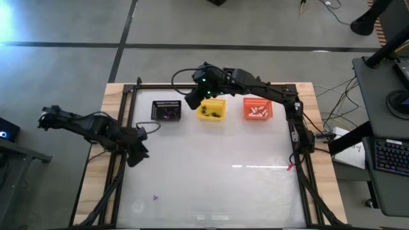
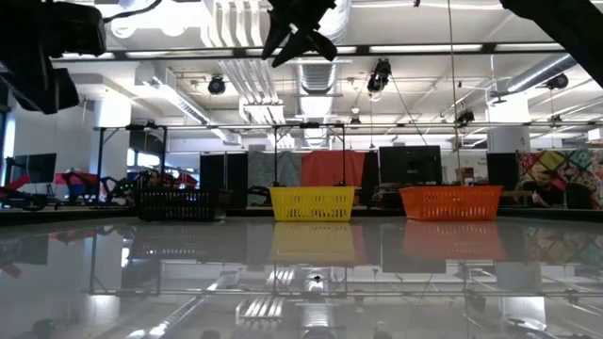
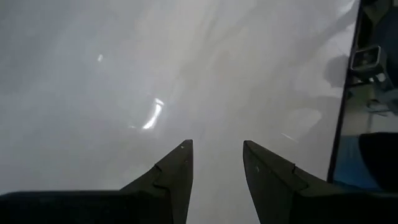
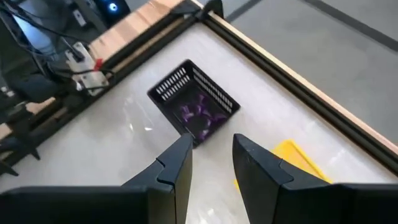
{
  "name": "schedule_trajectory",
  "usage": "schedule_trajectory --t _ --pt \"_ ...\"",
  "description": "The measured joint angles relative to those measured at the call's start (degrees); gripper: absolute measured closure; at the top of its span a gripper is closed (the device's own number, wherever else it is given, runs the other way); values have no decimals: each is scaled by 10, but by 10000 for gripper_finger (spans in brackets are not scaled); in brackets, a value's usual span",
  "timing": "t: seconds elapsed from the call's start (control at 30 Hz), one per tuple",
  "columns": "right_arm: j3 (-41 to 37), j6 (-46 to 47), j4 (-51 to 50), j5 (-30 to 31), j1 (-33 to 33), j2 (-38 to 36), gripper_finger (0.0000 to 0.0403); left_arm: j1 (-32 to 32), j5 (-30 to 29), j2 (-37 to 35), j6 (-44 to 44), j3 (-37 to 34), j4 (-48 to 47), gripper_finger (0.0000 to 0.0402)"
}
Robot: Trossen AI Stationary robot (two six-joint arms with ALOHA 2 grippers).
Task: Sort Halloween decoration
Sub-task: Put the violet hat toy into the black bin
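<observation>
Halloween trinkets lie sorted by colour: purple pieces (image 4: 200,115) in the black basket (image 1: 166,110), dark pieces (image 1: 211,112) in the yellow basket (image 1: 212,108), white pieces (image 1: 257,112) in the orange basket (image 1: 257,109), all along the table's far edge. One purple trinket (image 1: 154,197) lies loose on the white tabletop (image 1: 217,166) near the front left. Right gripper (image 4: 211,155), raised between the black and yellow baskets, jaws narrowly parted, empty. Left gripper (image 3: 216,163), over the left edge, parted, empty.
</observation>
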Motion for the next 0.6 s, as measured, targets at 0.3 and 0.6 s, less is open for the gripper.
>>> schedule_trajectory --t 0.3,0.6 --pt "0 6 -55 11 1 -1 296 -144 0 55 -139 -52 57 278" --pt "0 4 -120 11 1 -1 296 -261 -34 152 -267 -55 146 278"
